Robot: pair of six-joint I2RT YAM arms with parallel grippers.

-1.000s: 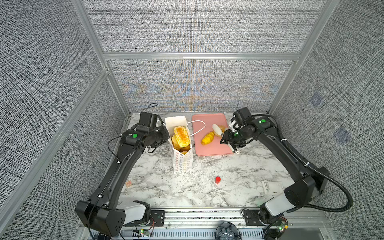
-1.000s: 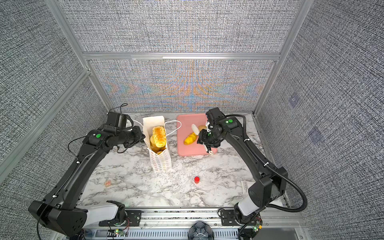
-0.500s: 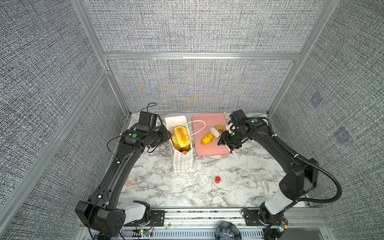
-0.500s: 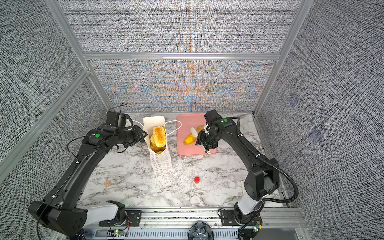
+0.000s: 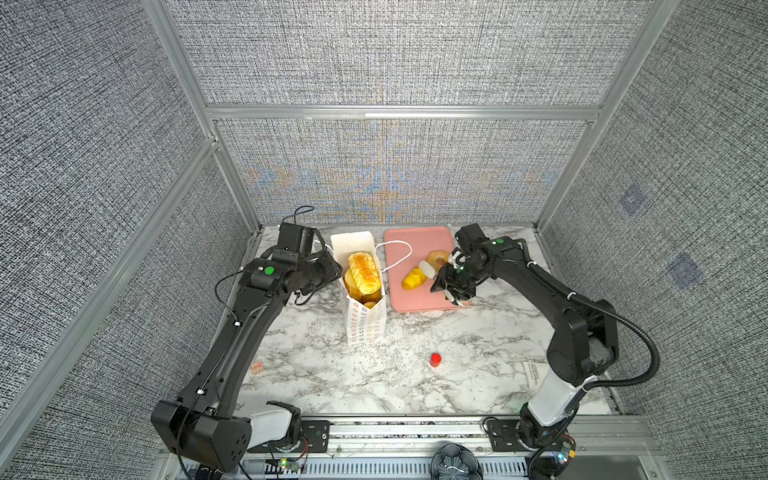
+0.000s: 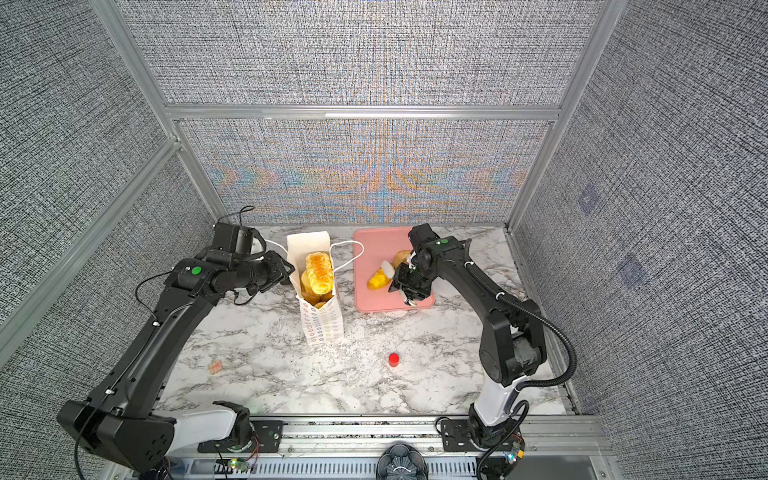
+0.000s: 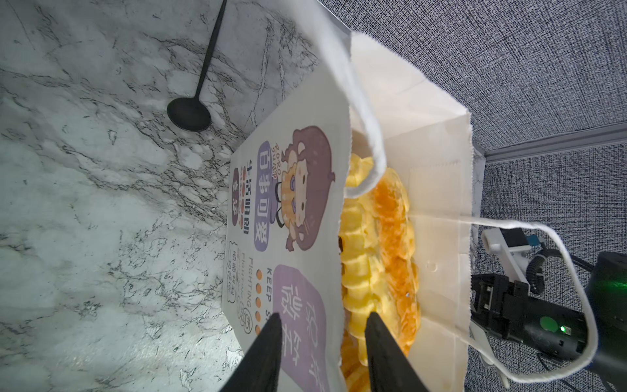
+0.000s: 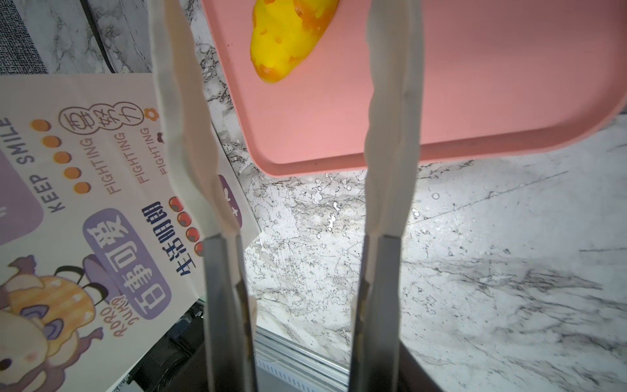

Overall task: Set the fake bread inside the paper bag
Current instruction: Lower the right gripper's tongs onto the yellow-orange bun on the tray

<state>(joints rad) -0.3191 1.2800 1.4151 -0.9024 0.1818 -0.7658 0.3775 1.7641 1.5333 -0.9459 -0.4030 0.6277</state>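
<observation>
Right end effector (image 5: 438,281) hangs with its white-wrapped fingers (image 8: 393,101) moderately parted and nothing between them. The left end effector (image 7: 322,317) is also parted, one black finger outside and one inside the near wall of the paper bag (image 5: 363,324), not pinching it.

On the marble surface (image 5: 415,386) the bag stands upright, its mouth open. A pink tray (image 5: 411,245) lies flat just beside the bag, on the right arm's side. A long braided loaf (image 5: 363,272) lies inside the bag above other pieces of fake bread. Two pieces are left on the tray: a ring cake (image 5: 438,257) on its far side from the bag, and a yellow bun (image 5: 413,278) nearer the bag.

That bun lies just ahead of the right fingertips, towards the bag, its long axis slanting across the line of the fingers. The right arm is clearly nearer, so the wrist probably needs a small turn before closing. A small red cylinder (image 5: 435,359) stands well apart from the bag.
</observation>
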